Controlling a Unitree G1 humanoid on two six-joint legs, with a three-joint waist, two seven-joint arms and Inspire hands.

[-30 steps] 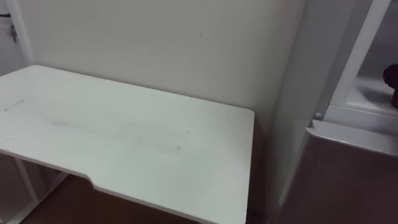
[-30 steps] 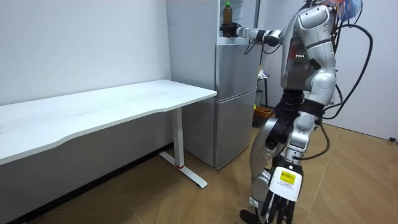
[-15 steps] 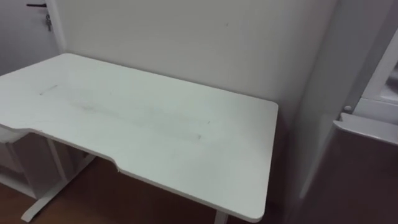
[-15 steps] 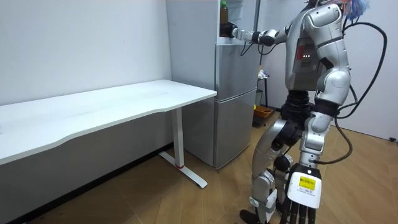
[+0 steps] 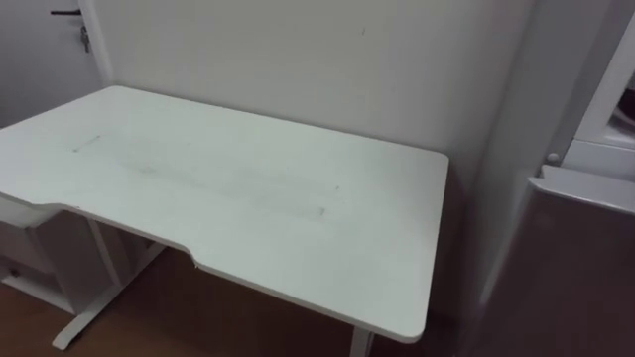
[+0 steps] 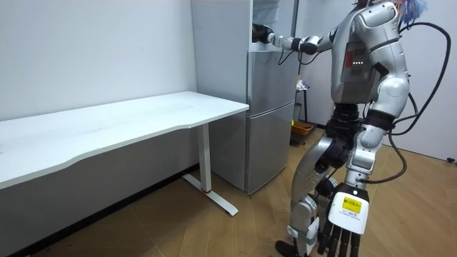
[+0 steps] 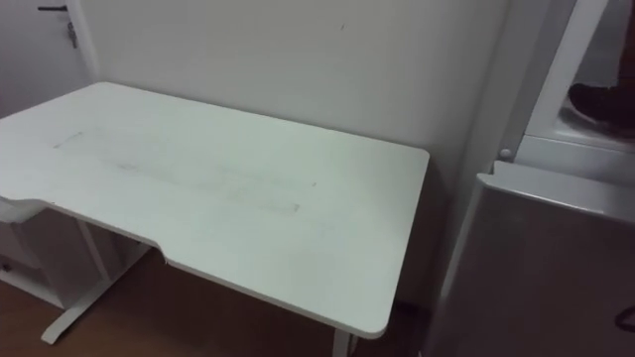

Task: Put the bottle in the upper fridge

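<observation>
I stand at the silver fridge [image 6: 271, 114], facing its open upper compartment [image 7: 580, 144]. My right arm reaches level into that compartment, and my right hand [image 6: 260, 33] rests low on its shelf. The same hand appears as a dark shape [image 7: 599, 103] at the right edge of the right eye view. Its fingers are too dark and too small to read, and I cannot tell whether the bottle is in it. My left hand [image 6: 341, 230] hangs low beside my leg with its fingers straight and nothing in them.
A long white desk [image 5: 248, 198] stands against the wall left of the fridge, its right end close to the fridge's side. Wooden floor [image 6: 235, 235] lies open under and in front of it. A door with a dark handle [image 5: 65, 13] is at the far left.
The bottle stood upright above my right hand in the fridge opening a second ago; now only the hand is seen there. My trunk shifted slightly to the room view's right, and the head camera swung.
</observation>
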